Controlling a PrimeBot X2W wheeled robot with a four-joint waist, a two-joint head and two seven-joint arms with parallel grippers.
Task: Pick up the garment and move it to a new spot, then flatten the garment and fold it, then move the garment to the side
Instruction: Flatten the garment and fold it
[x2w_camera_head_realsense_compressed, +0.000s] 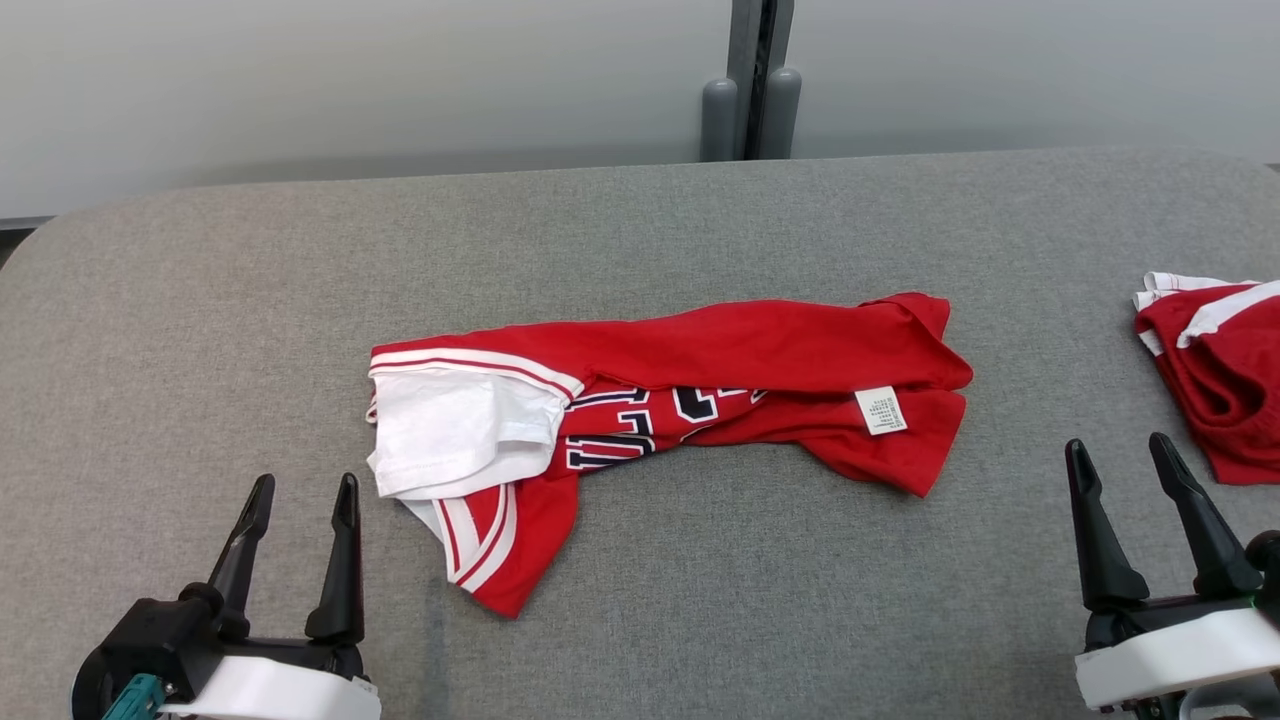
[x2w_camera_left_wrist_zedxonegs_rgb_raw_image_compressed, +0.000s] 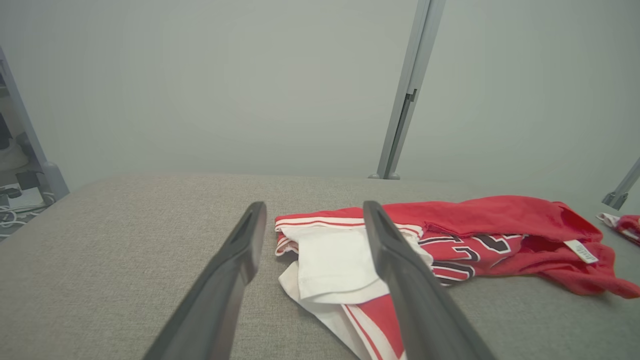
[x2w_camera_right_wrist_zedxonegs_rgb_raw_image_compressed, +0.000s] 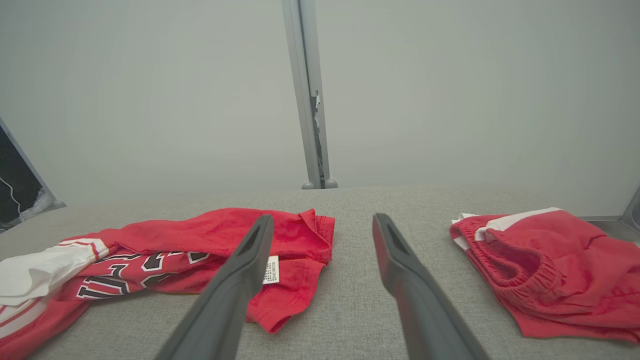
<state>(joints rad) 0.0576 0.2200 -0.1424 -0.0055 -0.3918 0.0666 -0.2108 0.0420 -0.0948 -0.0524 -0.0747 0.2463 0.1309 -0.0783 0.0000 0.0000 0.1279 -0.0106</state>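
Head view: the garment (x2w_camera_head_realsense_compressed: 720, 350), a red shirt with dark lettering, lies crumpled in a long heap across the middle of the grey table (x2w_camera_head_realsense_compressed: 640, 230). Its white part (x2w_camera_head_realsense_compressed: 460, 430) is toward the robot's left and its label (x2w_camera_head_realsense_compressed: 881, 410) toward the right. The left gripper (x2w_camera_head_realsense_compressed: 305, 488) hovers just beside the white end, and the right gripper (x2w_camera_head_realsense_compressed: 1118, 446) is well apart from the red end. Both have their jaws spread wide and hold nothing. A second red garment (x2w_camera_head_realsense_compressed: 1220, 370) lies at the table's right edge. The step in hand, I judge, is the first pick-up, not yet begun.

Left wrist view: the left gripper's two fingers frame the white part (x2w_camera_left_wrist_zedxonegs_rgb_raw_image_compressed: 330, 260), which lies in loose layers. A good grasp would come down over the striped hem and take all the layers at once, not only the top flap.

Right wrist view: the right gripper (x2w_camera_right_wrist_zedxonegs_rgb_raw_image_compressed: 324, 217) looks between the two garments, and the label (x2w_camera_right_wrist_zedxonegs_rgb_raw_image_compressed: 270, 270) end sits by its left finger. It should swing toward that end and keep away from the second red garment (x2w_camera_right_wrist_zedxonegs_rgb_raw_image_compressed: 545, 265). Then both should lift together so the cloth hangs evenly.
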